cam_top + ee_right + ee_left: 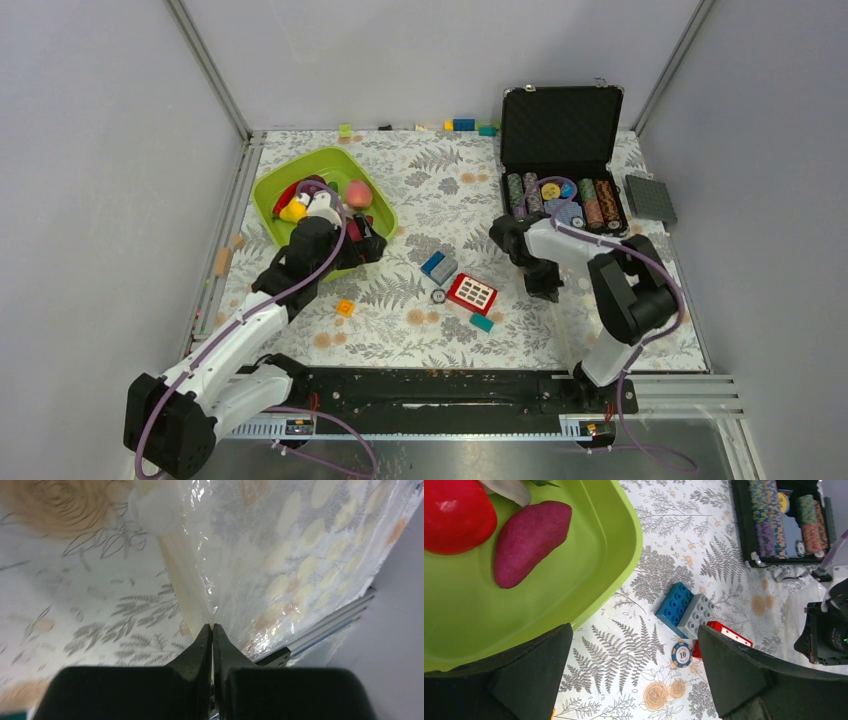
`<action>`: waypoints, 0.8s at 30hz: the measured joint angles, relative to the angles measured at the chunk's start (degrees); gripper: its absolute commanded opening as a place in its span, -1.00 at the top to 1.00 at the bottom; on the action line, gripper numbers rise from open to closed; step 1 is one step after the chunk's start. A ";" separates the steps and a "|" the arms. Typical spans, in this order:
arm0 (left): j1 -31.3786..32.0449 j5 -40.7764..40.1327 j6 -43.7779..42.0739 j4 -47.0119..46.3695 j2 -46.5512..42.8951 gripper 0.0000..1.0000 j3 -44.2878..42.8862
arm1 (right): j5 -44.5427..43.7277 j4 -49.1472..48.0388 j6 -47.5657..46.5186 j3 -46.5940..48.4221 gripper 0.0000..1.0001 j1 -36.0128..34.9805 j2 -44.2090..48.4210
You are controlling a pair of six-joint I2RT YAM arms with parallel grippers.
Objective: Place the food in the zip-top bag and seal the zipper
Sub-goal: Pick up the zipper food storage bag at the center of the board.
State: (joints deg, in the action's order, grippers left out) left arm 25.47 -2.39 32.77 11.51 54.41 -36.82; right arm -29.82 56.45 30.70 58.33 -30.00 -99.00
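The step in hand looks like the opening one, readying the bag and fetching food, and nothing seems to be bagged yet. The right claw (212, 626), tips pressed together, is pinching the bag (280, 555) at its edge just beside the zipper (186, 592), on the right of the table. The left claw (634, 630) is hanging spread wide over the tub (614, 545) rim, holding nothing. The food (529, 542) is lying inside the tub, far left. Next, the left claw is probably going to have to move over to the bag and help open it.
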 measured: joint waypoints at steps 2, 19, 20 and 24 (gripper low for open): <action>0.00 1.73 -0.02 -1.68 -0.52 -0.98 0.87 | 2.27 0.00 -1.14 0.00 1.00 0.00 3.45; 12.41 8.94 -0.13 -11.34 -0.20 -0.97 2.43 | 35.08 -5.03 -5.77 12.66 1.00 -0.07 22.56; 14.03 8.83 -0.09 -11.72 1.22 -0.97 1.62 | 36.76 -5.95 -5.66 12.96 1.00 -0.13 22.56; 18.60 8.17 0.66 -13.94 6.56 -0.97 -1.55 | 41.07 -8.50 -5.11 13.92 1.00 -0.76 22.34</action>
State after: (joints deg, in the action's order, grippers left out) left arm 44.07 5.78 33.43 -2.44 60.97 -38.37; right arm 11.25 47.94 25.58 72.25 -30.76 -76.66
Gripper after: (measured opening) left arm 0.985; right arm 0.019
